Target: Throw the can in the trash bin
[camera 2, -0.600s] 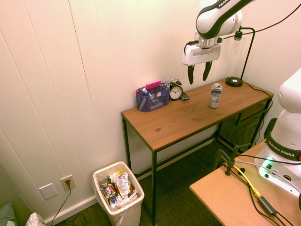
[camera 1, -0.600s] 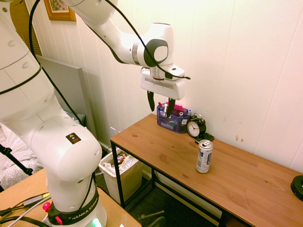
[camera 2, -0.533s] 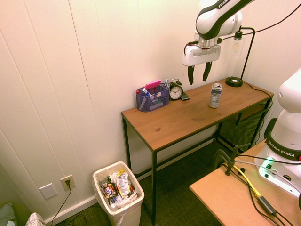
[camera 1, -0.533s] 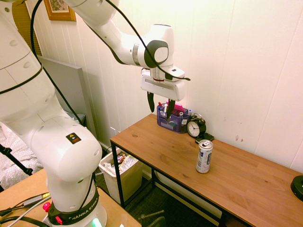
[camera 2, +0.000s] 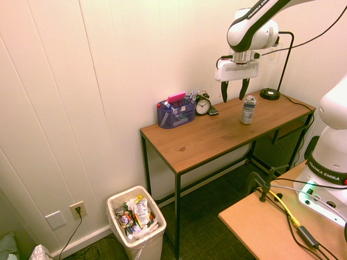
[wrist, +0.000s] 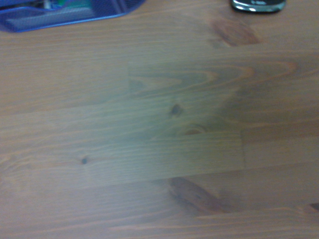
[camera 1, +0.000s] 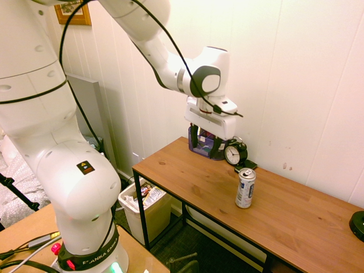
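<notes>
The can (camera 1: 245, 188) is a slim silver one with bluish print, standing upright on the wooden table (camera 1: 187, 170). In the second exterior view the can (camera 2: 248, 110) is just below and to the right of my gripper (camera 2: 233, 91). My gripper (camera 1: 206, 139) hangs above the table, open and empty, in front of the blue organizer. The cream trash bin (camera 1: 145, 207) sits on the floor beside the table's end, wrappers showing at its top. From the other side the trash bin (camera 2: 136, 225) stands by the wall. The wrist view shows mostly blurred wood.
A blue pen organizer (camera 2: 176, 112) and a black alarm clock (camera 2: 203, 105) stand against the wall at the table's back. A black lamp base (camera 2: 269, 93) sits at the far end. The organizer's edge (wrist: 60, 12) also shows in the wrist view.
The gripper has moved along the table toward the can and come lower. Its fingers stay open. The can has not moved.
</notes>
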`<move>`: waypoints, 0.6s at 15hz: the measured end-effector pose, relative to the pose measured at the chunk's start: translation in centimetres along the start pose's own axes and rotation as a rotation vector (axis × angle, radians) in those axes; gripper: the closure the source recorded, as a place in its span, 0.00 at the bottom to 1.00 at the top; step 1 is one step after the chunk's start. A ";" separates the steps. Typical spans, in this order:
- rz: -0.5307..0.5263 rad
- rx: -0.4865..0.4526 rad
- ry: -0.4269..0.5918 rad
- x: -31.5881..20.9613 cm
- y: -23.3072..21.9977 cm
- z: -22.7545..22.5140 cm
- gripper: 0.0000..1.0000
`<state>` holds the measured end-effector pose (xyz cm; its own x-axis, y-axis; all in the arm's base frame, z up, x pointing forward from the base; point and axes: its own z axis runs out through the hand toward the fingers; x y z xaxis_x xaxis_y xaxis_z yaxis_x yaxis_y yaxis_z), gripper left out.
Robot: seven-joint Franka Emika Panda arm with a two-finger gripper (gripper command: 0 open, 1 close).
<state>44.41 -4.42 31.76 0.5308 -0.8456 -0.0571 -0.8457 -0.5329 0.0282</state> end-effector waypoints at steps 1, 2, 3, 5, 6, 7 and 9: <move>0.036 -0.015 -0.015 1.6 0.6 1.4 0.00; 0.074 -0.026 -0.027 3.1 1.3 2.5 0.00; 0.113 -0.025 -0.028 4.7 2.2 3.3 0.00; 0.185 -0.004 -0.010 7.5 3.7 3.9 0.00; 0.219 0.001 -0.003 8.5 4.2 4.1 0.00; 0.248 -0.001 -0.001 9.1 4.3 4.2 0.00; 0.303 -0.017 0.017 10.1 3.8 4.7 0.00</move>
<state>46.28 -14.83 26.60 0.2554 -0.9665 -0.0268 -0.9647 -0.2566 0.0586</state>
